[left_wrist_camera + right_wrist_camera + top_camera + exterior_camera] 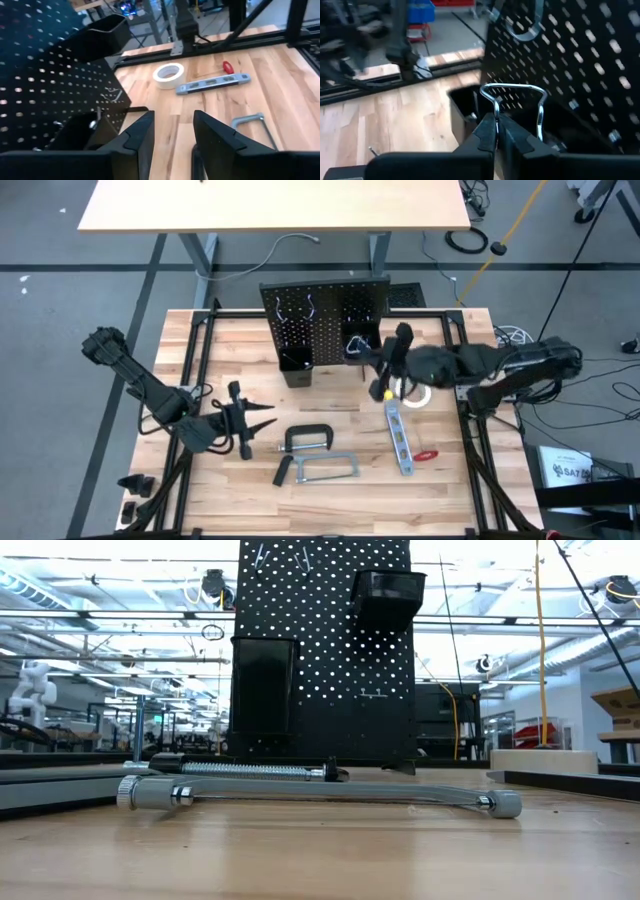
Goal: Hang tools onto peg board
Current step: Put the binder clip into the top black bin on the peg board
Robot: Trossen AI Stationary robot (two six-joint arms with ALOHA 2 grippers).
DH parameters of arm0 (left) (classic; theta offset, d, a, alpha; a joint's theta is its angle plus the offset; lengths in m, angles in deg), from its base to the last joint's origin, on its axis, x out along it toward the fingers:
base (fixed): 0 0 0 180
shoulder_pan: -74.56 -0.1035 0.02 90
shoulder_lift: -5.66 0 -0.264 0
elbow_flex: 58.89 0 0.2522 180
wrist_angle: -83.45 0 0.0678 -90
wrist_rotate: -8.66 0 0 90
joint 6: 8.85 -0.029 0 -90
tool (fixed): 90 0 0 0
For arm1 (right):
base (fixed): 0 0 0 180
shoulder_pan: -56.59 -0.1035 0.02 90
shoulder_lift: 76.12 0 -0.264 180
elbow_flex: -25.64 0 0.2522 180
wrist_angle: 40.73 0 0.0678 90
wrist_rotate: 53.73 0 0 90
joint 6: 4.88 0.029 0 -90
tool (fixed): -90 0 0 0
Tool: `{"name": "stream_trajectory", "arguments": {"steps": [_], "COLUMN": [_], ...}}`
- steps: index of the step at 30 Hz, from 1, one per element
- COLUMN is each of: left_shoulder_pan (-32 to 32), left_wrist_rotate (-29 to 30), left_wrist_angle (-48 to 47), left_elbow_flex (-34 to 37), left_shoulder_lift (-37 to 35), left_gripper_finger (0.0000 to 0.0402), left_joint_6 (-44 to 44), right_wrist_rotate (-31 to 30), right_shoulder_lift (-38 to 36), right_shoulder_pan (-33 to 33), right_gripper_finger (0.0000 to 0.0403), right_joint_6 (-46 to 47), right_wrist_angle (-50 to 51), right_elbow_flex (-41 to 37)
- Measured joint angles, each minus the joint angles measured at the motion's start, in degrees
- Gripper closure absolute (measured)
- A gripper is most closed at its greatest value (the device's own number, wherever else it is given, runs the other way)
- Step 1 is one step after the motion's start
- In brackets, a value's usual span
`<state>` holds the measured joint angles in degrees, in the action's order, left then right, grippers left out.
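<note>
Mostly unhung: tools lie loose on the table.
Right gripper (496,131), clamped on a silver wire clip (512,102), sits at the peg board's right side; C-clamp (308,438), hacksaw (322,470), level (398,436), tape roll (415,394) remain; left gripper (172,132) parted, empty.

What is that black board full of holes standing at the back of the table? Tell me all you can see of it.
The peg board is an upright black panel, seemingly metal, dotted with rows of small round holes. It stands on the wooden table near its far edge. Two black rectangular bins hang on its front, one low, one higher. Silvery wire hooks sit near its top. The right gripper, shut on a bent silver wire piece, is close in front of it.
</note>
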<state>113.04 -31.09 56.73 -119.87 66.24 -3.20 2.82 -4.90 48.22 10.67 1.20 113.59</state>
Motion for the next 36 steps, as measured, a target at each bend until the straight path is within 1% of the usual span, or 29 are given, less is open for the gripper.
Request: {"name": "stream_trajectory", "arguments": {"steps": [3,7,13,32,36], "left_shoulder_pan": [0.0,0.0,0.0,0.0,0.0], "left_wrist_rotate": [-0.8,-0.8,-0.9,-1.0,-1.0], "left_wrist_angle": [0.0,0.0,0.1,0.1,0.1], "left_elbow_flex": [0.0,0.0,0.0,0.0,0.0], "left_shoulder_lift": [0.1,0.1,0.1,0.2,0.2], "left_gripper_finger": [0.0261,0.0261,0.0261,0.0261,0.0261], "left_joint_6": [0.0,0.0,0.0,0.0,0.0], "right_wrist_rotate": [3.8,8.3,11.2,11.1,10.9], "right_shoulder_lift": [-0.3,-0.2,-0.1,-0.1,-0.1], "right_shoulder_pan": [3.7,7.0,9.6,10.0,10.0], "right_gripper_finger": [0.0403,0.0403,0.0403,0.0397,0.0381], "right_joint_6": [4.3,6.2,6.3,6.3,6.3], "right_wrist_angle": [3.4,4.5,4.5,3.3,3.3], "right_elbow_flex": [0.0,0.0,0.0,0.0,0.0]}}
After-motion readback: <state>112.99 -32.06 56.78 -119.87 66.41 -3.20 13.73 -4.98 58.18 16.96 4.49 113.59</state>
